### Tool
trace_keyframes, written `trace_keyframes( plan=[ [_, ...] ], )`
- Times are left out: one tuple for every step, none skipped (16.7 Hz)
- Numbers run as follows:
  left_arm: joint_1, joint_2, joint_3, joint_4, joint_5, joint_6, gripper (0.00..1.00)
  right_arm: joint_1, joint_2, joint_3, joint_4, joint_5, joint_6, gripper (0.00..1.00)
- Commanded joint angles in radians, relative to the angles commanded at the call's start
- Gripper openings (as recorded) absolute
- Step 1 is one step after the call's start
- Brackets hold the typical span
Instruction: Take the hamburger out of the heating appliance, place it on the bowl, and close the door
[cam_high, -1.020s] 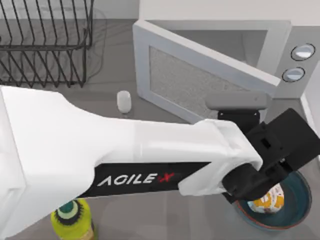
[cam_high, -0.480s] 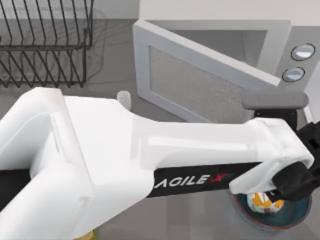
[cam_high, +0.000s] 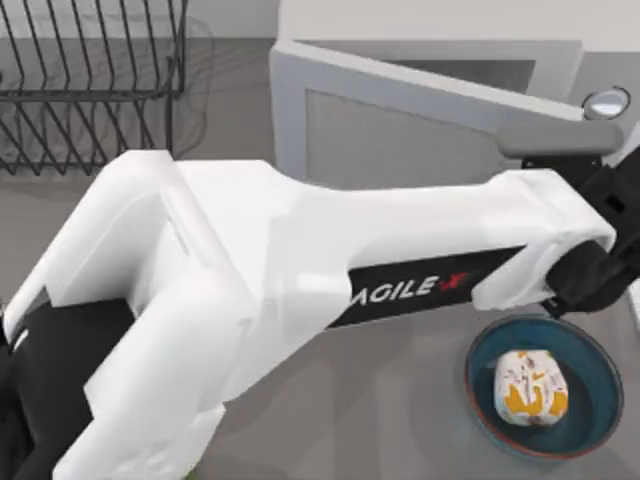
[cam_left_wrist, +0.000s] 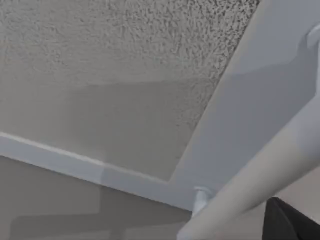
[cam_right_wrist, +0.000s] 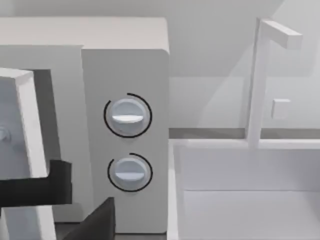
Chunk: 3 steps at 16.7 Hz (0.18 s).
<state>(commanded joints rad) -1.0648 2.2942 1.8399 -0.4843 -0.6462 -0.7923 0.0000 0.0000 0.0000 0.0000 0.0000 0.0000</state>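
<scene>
The hamburger (cam_high: 531, 386), a paper-wrapped lump with orange marks, lies in the dark blue bowl (cam_high: 590, 432) at the front right. The white microwave (cam_high: 430, 20) stands at the back, its door (cam_high: 400, 135) swung most of the way toward the cavity, with a narrow gap left. My left arm stretches across the table, and my left gripper (cam_high: 605, 272) is against the door's free end, just below the bar handle (cam_high: 555, 140). The left wrist view has the grey window (cam_left_wrist: 110, 75) and the handle (cam_left_wrist: 260, 182) close up. The right wrist view faces the two dials (cam_right_wrist: 127, 115) and the door edge (cam_right_wrist: 27, 125).
A black wire dish rack (cam_high: 90, 80) stands at the back left. A white sink basin (cam_right_wrist: 250, 195) with a tall faucet (cam_right_wrist: 260, 80) sits right of the microwave. My left arm's white body covers the table's middle and front left.
My left arm swept toward the back right, pushing the door from half open to nearly shut. The gripper left the bowl, uncovering the hamburger.
</scene>
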Motion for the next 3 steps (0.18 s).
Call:
trace_keyframes(
  plan=[
    [0.024,0.02,0.025,0.009,0.014,0.025,0.0,0.0,0.0,0.0,0.0,0.0,0.0,1.0],
    [0.038,0.034,0.04,0.014,0.022,0.039,0.0,0.0,0.0,0.0,0.0,0.0,0.0,1.0],
    [0.042,0.037,0.044,0.016,0.025,0.043,0.0,0.0,0.0,0.0,0.0,0.0,0.0,1.0]
  ],
)
